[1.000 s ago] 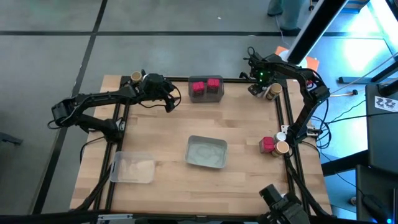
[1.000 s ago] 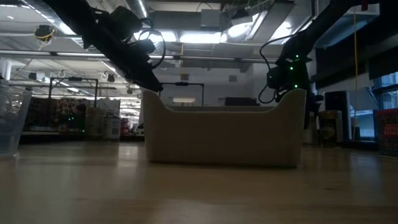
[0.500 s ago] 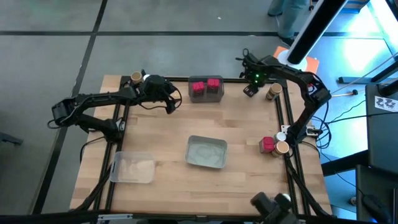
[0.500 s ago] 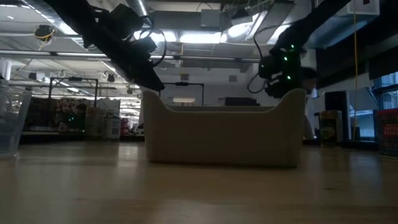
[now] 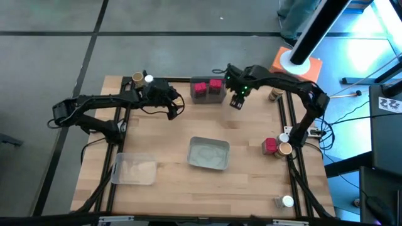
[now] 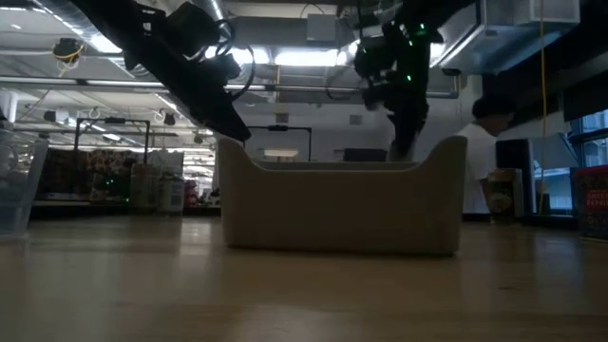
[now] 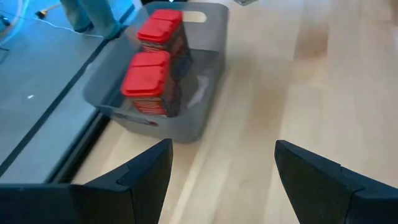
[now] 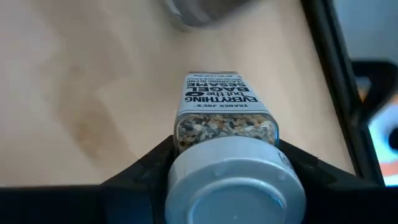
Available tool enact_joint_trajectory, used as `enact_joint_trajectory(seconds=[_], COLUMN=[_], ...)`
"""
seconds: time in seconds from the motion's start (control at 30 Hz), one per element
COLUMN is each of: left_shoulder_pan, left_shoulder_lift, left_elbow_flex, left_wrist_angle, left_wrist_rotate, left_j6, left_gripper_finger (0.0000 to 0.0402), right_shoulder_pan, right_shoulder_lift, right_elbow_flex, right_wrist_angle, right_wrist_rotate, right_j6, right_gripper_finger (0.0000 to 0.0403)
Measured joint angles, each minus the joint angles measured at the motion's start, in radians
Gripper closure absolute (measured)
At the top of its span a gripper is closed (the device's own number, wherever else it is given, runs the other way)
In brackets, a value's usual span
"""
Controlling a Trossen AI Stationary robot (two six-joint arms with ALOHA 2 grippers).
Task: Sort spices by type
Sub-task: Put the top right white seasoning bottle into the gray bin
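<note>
Right tool (image 5: pixel 237 103) carried jar (image 8: pixel 225 138) toward 2-jar tray (image 5: pixel 208 95).

Grey concrete floor (image 5: pixel 56 37) around light butcher-block wooden table (image 5: pixel 169 125), dark seams crossing floor. Black metal frame (image 5: pixel 295 182) along table edges. Beyond table, large hall: bright ceiling strip lights (image 6: pixel 285 57), ducts overhead, cluttered shelving (image 6: pixel 104 185) at far left. Person in white top (image 6: pixel 494 152) at right.

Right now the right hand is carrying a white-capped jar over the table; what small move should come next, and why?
Probably carry the jar on to the empty grey tray mid-table. The right hand grips it beside the dark tray, which holds only red jars, so it belongs elsewhere. The left hand waits open nearby.
</note>
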Motion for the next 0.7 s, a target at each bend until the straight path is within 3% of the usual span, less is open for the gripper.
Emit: enact_joint_trajectory(seconds=[0.37, 0.7], left_shoulder_pan=[-0.104, -0.194], left_shoulder_lift=[0.0, -0.004], left_elbow_flex=[0.0, -0.054], left_wrist_angle=[-0.016, 0.029], left_wrist_rotate=[0.0, 0.0], left_j6=[-0.026, -0.03], left_gripper_finger=[0.0135, 0.0135], right_shoulder_pan=[0.298, 0.543], right_shoulder_lift=[0.0, 0.001], right_elbow_flex=[0.137, 0.146], right_wrist_angle=[-0.071, -0.031], right_wrist_rotate=[-0.044, -0.121], right_j6=[0.088, 0.266], right_gripper_finger=[0.0197, 0.0196])
